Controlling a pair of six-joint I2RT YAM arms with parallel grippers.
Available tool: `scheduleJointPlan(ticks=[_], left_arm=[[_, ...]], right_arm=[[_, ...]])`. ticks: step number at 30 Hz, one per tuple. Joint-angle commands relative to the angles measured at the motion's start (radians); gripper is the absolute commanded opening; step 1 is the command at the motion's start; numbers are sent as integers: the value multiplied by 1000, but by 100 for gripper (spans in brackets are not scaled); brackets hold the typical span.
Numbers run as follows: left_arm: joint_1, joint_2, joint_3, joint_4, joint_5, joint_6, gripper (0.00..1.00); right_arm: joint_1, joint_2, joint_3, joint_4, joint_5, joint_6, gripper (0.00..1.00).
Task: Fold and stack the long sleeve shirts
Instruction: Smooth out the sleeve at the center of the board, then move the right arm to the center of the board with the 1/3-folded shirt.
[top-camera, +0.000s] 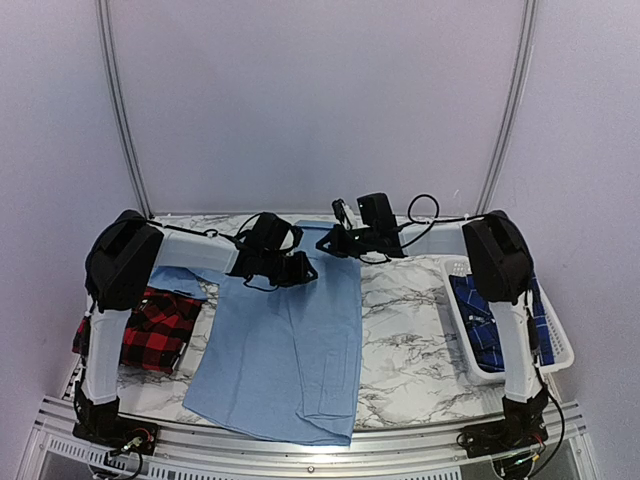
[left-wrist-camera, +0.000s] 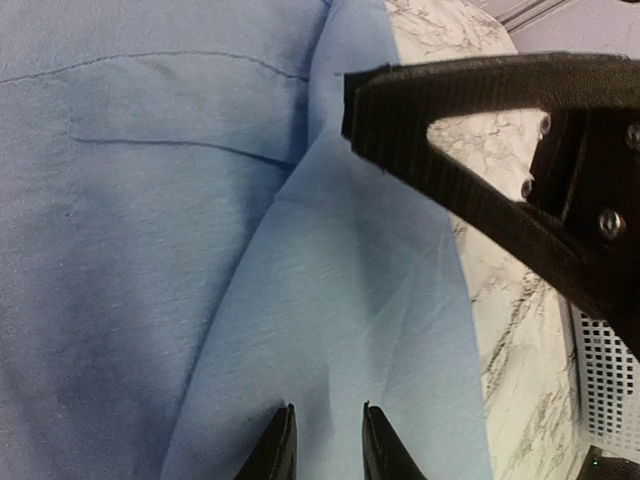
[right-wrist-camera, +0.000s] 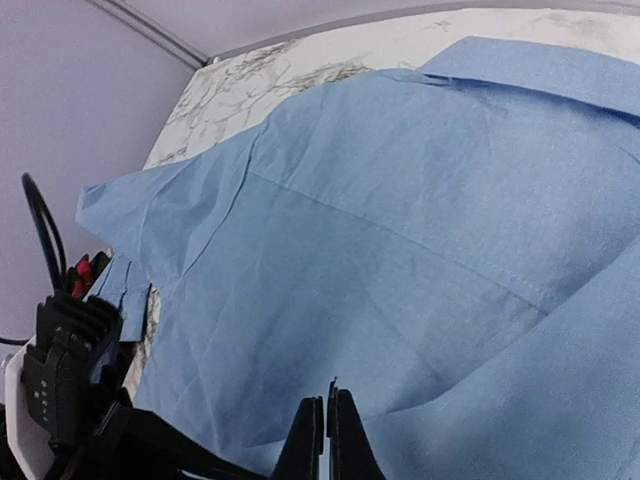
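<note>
The light blue shirt (top-camera: 285, 350) lies spread on the marble table (top-camera: 400, 340), with one side folded inward over the body. My left gripper (top-camera: 303, 268) hovers over its upper part. In the left wrist view it (left-wrist-camera: 326, 425) is open a little, just above the folded layer (left-wrist-camera: 340, 280) and holding nothing. My right gripper (top-camera: 335, 240) is at the shirt's top right shoulder. In the right wrist view it (right-wrist-camera: 326, 405) is shut at the edge of the folded layer (right-wrist-camera: 520, 400). The red-and-black check shirt (top-camera: 155, 325) lies at the left. The dark blue plaid shirt (top-camera: 490, 320) sits in a basket.
A white perforated basket (top-camera: 555, 345) stands at the table's right edge and holds the plaid shirt. The check shirt lies partly under the left arm. The two grippers are close together over the back of the table.
</note>
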Motion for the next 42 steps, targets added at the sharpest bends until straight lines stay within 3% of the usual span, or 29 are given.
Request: scheduleJointPlan(ticks=[1,15,20,23,28,36,42], left_arm=[[12,44,30,-52,-53,16,24],[12,54,-17,-65,-60,8,21],[12,31,-15,-85,-59,21,21],[13,13,-1,-108,-58,33,22],[15,-30,26,-134,-63,52,25],[21,-123,27,-178,-77,69,27],[23,-205,-16,-204,-88,74,27]], right_arm=[[-32,102,121,-22,45,-9,1],[-98,373,453,-108,99,79,4],[-103,386,548,-174,77,51,13],[-104,328,554,-210,80,8,25],[-99,190,442,-235,56,-36,30],[-37,-90,-30,-131,73,-40,32],[-6,-147,-211,-36,38,28,31]])
